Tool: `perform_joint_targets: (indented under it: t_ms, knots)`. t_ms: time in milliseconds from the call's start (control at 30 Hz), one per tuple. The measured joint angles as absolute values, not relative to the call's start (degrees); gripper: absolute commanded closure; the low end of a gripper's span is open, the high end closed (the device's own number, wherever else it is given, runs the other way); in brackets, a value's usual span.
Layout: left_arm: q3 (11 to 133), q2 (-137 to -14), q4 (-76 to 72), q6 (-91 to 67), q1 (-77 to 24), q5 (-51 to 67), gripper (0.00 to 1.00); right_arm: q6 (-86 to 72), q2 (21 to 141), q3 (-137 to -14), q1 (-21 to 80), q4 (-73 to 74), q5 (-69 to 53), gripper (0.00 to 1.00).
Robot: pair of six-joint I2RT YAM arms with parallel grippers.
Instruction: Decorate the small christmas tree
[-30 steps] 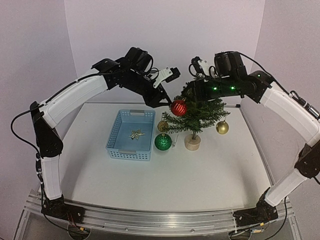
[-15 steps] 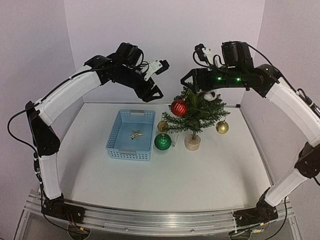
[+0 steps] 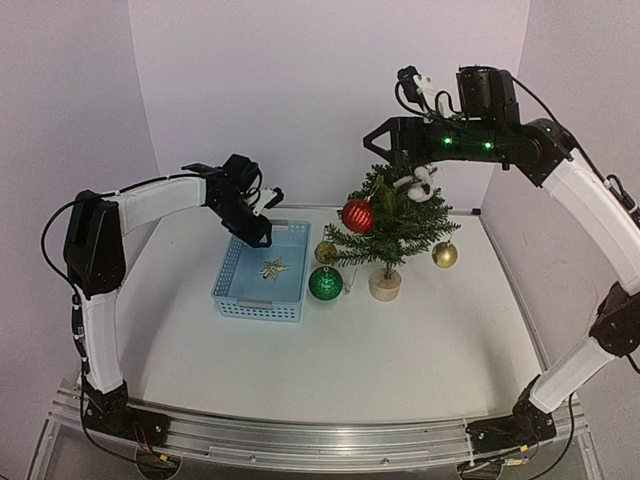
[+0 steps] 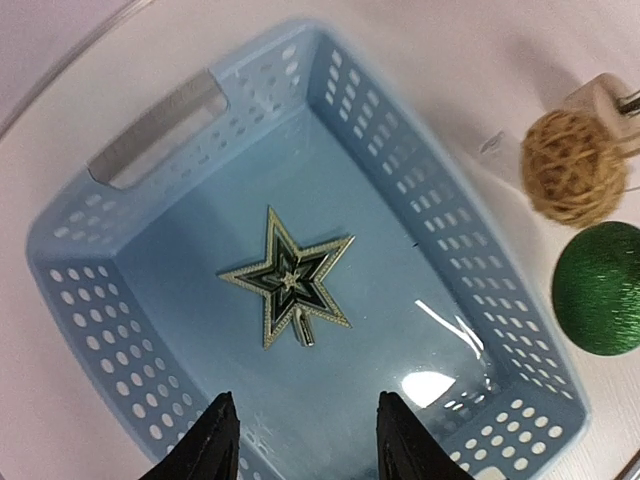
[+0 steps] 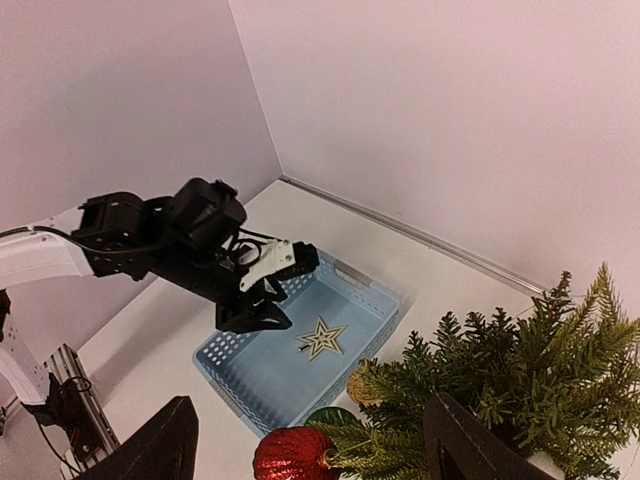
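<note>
1. Small christmas tree (image 3: 390,215) stands upright on the desk (image 3: 400,350), right of centre toward the back wall, just right of the blue basket (image 3: 228,285).
2. Tree look: dark green needle branches spreading wide, thin trunk, round pale wooden base (image 3: 384,284). It stands taller than the basket.
3. On the tree: a red bauble (image 3: 357,215) on the left side and a white ornament (image 3: 418,182) near the top. A gold bauble (image 3: 444,254) sits at the right branch tips.
4. A twine ball (image 3: 326,251) sits low on the tree's left side, and a green bauble (image 3: 325,284) sits just beside the basket's right wall. Cannot tell whether these two hang or rest.
5. A star (image 3: 272,267) with pale edges and a dark centre lies flat on the basket floor, alone in there.
6. Left claw (image 4: 305,445) hovers over the basket's back-left part, pointing down at the star. Its fingers are spread with nothing between them and clear of the star.
7. Right claw (image 5: 310,450) is up high above the treetop. Its fingers are spread wide and empty, not touching the branches.
</note>
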State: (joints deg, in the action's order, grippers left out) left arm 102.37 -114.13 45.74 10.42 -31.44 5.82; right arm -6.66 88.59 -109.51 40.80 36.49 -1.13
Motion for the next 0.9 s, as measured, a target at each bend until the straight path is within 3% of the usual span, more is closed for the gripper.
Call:
perform_joint_targets:
  t_ms: [367, 900]
  knots:
    - [100.7, -126.2, 45.0, 3.0, -31.3, 6.0, 0.62, -6.8, 88.3, -109.4, 40.8, 36.5, -1.1, 0.23]
    - [103.5, -131.2, 44.9, -0.5, -31.3, 6.0, 0.73, -6.9, 87.5, -108.2, 40.8, 36.5, -1.1, 0.23]
